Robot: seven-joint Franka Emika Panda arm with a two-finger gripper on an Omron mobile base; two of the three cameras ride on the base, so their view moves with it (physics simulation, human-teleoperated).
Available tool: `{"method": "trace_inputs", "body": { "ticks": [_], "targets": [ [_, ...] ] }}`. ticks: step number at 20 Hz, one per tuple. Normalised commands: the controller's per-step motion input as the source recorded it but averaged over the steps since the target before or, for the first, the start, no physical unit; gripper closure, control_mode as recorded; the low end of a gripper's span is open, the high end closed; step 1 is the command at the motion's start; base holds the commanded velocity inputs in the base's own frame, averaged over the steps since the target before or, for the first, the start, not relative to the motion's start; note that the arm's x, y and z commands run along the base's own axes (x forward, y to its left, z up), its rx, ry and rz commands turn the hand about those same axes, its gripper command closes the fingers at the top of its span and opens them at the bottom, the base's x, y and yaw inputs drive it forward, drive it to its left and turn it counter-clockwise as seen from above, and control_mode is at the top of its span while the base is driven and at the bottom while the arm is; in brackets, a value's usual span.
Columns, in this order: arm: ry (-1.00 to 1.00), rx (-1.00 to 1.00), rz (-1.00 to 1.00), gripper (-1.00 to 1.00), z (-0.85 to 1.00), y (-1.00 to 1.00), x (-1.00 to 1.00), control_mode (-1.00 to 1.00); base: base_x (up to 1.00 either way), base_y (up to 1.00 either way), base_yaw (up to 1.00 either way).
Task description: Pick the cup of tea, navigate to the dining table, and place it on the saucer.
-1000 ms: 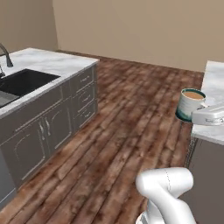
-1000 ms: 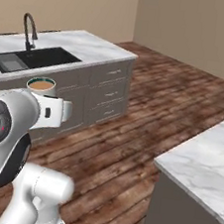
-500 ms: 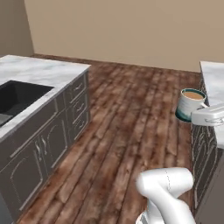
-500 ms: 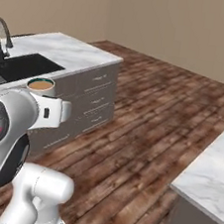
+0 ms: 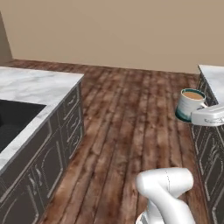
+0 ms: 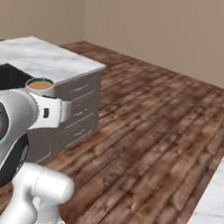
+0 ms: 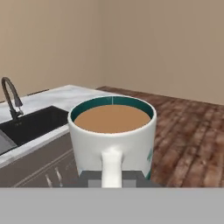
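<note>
1. Hand (image 7: 112, 183) closed narrow on the handle of the cup of tea (image 7: 112, 138), carrying it upright in the air over the wooden floor (image 5: 127, 118), between the sink counter (image 5: 33, 87) and a second counter edge (image 5: 212, 74).
2. Handling: the cup is rigid and probably light, but it is nearly full of brown liquid, so any tilt or jolt could spill it. A glazed handle is likely slippery; the hold on the handle close to the cup wall looks the sensible one.
3. Left: the black sink (image 7: 33, 124) and faucet (image 7: 11, 98) are cut off at the frame edge.
4. Hidden: the fingertips sit behind the handle, so exact contact is unclear. The chairs and saucer cannot be located.
</note>
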Motion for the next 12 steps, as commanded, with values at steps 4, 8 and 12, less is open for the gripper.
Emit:
{"method": "trace_inputs", "body": {
  "ticks": [4,8,12],
  "targets": [
    [0.00,0.00,0.00,1.00,0.00,0.00,0.00,1.00,0.98,0.18,-0.19],
    [0.00,0.00,0.00,1.00,0.00,0.00,0.00,1.00,1.00,0.03,-0.10],
    [0.00,0.00,0.00,1.00,0.00,0.00,0.00,1.00,1.00,0.00,-0.01]
  ]
}}
